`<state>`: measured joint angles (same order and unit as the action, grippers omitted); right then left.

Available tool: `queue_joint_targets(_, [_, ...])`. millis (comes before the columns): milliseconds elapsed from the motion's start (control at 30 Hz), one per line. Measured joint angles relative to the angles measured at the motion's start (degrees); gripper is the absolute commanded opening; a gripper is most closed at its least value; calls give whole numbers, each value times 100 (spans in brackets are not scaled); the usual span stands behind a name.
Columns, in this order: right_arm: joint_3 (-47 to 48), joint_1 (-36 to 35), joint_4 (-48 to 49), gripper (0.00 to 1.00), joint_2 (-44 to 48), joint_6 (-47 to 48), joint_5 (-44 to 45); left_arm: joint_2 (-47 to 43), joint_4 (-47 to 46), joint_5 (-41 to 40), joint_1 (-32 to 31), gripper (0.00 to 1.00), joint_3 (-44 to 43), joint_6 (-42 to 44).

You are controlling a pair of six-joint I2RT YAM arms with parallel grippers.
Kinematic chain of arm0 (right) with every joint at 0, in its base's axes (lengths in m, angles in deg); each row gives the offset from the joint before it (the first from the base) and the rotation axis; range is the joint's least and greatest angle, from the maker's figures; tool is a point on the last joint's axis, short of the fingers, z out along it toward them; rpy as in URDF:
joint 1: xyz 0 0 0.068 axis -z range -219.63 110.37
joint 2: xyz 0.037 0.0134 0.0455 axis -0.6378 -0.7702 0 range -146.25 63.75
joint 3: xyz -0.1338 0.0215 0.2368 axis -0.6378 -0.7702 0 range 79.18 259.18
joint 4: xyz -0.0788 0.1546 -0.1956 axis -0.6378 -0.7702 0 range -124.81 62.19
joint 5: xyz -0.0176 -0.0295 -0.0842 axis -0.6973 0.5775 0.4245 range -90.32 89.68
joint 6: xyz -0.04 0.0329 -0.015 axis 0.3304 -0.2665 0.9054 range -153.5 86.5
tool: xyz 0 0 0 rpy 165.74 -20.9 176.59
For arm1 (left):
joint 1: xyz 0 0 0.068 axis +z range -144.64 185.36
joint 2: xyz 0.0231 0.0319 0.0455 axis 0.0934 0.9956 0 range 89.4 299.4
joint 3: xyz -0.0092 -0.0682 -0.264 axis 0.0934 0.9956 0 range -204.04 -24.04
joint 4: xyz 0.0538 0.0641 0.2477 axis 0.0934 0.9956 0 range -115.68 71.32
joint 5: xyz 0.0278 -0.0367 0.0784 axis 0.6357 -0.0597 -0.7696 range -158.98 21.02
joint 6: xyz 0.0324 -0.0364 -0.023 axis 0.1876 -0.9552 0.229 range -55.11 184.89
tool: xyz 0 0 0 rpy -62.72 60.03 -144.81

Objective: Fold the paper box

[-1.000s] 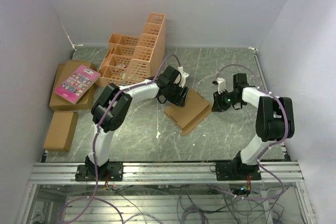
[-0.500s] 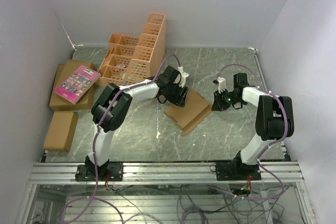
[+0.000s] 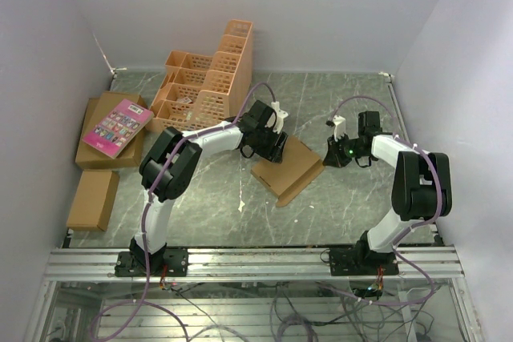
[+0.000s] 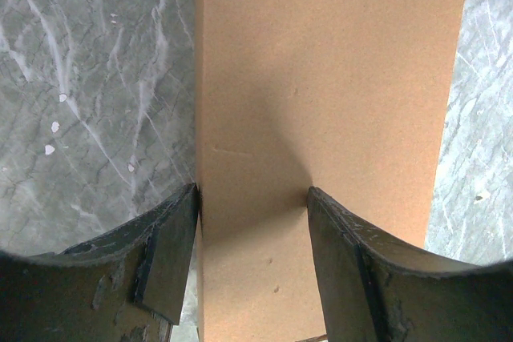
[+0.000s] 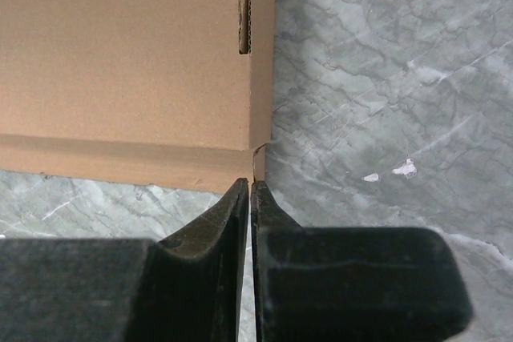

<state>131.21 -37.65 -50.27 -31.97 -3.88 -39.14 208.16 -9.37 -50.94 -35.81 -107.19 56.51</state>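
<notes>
The paper box (image 3: 288, 167) is a flat brown cardboard shape lying on the marble table, mid-scene. My left gripper (image 3: 271, 148) is at its far left end. In the left wrist view that gripper (image 4: 250, 191) is open: one finger hangs just off the box's (image 4: 321, 78) long edge and the other lies over its top. My right gripper (image 3: 330, 155) is at the box's right corner. In the right wrist view it (image 5: 250, 182) is shut, its tips against the box's (image 5: 120, 62) front wall at the corner seam. I cannot tell if any cardboard is pinched.
An orange lattice crate (image 3: 210, 86) stands at the back left. A pink book (image 3: 117, 127) lies on a brown carton (image 3: 96, 158) by the left wall, with another carton (image 3: 92, 198) nearer. Walls close in the left, back and right sides.
My right gripper's jaws have closed together and it has edged slightly up and to the right. The left arm and the box have not moved.
</notes>
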Motion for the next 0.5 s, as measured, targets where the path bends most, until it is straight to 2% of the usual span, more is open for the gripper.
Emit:
queue_joint_targets(200, [-9, 0, 2, 3, 0, 68, 2, 7, 2, 7, 0, 65, -4, 0])
queue_joint_targets(500, [-9, 0, 2, 8, 0, 131, 4, 22, 26, 22, 4, 65, -37, -2])
